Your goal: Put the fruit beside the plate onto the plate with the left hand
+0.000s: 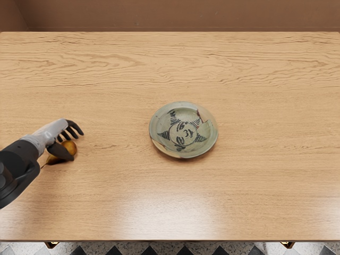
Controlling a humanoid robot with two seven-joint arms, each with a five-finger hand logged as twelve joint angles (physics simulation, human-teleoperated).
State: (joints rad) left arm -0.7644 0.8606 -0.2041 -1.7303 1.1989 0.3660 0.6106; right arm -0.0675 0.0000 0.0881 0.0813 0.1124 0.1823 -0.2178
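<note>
One fruit (70, 148), axis hidden, under left hand (56, 136)

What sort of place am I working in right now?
Likely a simulated dining or kitchen room: a broad light wooden table, a round grey-green ceramic plate with a dark painted face, and black-and-white checkered floor tiles below the table's near edge.

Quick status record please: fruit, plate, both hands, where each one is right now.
fruit: on the table, far left, apart from the plate, partly covered by the left hand
left hand: at the fruit; grip cannot be told
plate: mid-table, no fruit on it yet
right hand: not in view
table: wooden
</note>
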